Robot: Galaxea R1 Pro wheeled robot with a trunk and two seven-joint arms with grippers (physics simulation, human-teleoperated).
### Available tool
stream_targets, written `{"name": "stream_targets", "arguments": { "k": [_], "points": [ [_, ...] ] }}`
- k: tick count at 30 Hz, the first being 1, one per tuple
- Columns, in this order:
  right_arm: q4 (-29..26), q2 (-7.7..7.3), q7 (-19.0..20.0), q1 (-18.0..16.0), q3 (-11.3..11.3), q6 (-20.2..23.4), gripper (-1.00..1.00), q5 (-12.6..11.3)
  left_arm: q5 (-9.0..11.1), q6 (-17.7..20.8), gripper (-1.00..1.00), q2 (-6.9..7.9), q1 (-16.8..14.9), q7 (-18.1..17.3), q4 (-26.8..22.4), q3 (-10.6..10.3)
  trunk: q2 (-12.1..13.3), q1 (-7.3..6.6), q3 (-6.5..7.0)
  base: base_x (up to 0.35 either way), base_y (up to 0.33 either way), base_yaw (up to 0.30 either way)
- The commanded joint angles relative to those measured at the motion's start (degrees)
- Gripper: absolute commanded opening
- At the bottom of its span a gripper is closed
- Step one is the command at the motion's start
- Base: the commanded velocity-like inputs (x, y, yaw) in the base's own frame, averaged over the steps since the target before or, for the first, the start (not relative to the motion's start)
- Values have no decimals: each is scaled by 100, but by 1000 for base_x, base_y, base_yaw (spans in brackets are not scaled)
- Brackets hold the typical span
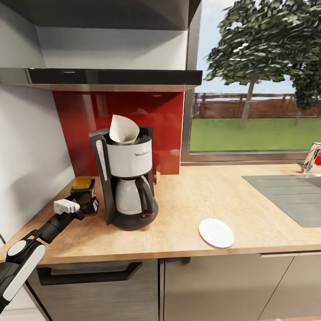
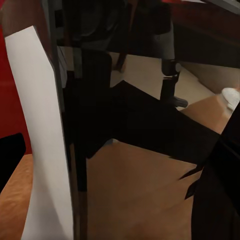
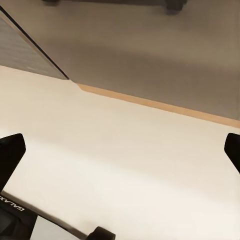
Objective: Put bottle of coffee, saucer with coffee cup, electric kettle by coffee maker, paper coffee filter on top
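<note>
I had the left gripper (image 1: 91, 206) open around the bottle of coffee (image 1: 83, 189), at the counter's (image 1: 214, 196) left end just beside the coffee maker (image 1: 128, 178); my right gripper's (image 3: 120, 150) fingers stood apart.

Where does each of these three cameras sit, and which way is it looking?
Head view: from the robot's head, down onto the kitchen countertop, coffee maker and saucer; the left arm reaches to the bottle of coffee.
Left wrist view: near the left end effector, pressed against dark shapes.
Right wrist view: along the right end effector, fingers apart.
Head and left wrist views share the red backsplash.
</note>
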Motion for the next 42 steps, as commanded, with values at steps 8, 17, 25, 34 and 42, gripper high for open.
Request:
{"name": "stream_targets", "arguments": {
  "k": [8, 17, 25, 34, 42],
  "points": [
    [3, -6, 5, -11, 47, -32, 100, -60, 50, -14, -100, 6, -5, -6, 12, -7, -4, 0, -6, 0, 0, 0],
    [3, -6, 7, -11, 47, -32, 100, -60, 47, -16, -100, 6, -5, -5, 14, -10, -4, 0, -6, 0, 30, 0],
    [3, -9, 9, -11, 47, -32, 100, -60, 47, -14, -100, 6, -5, 1, 14, -10, -4, 0, -6, 0, 21, 0],
    [3, -9, 8, -11, 47, -32, 100, -60, 47, -14, -100, 6, -5, -4, 14, -10, -124, 66, -60, 0, 1, 0],
    [3, -7, 8, -11, 47, -32, 100, -60, 47, -14, -100, 6, -5, -3, 14, -10, -325, 176, -150, 0, 0, 0]
  ]
}}
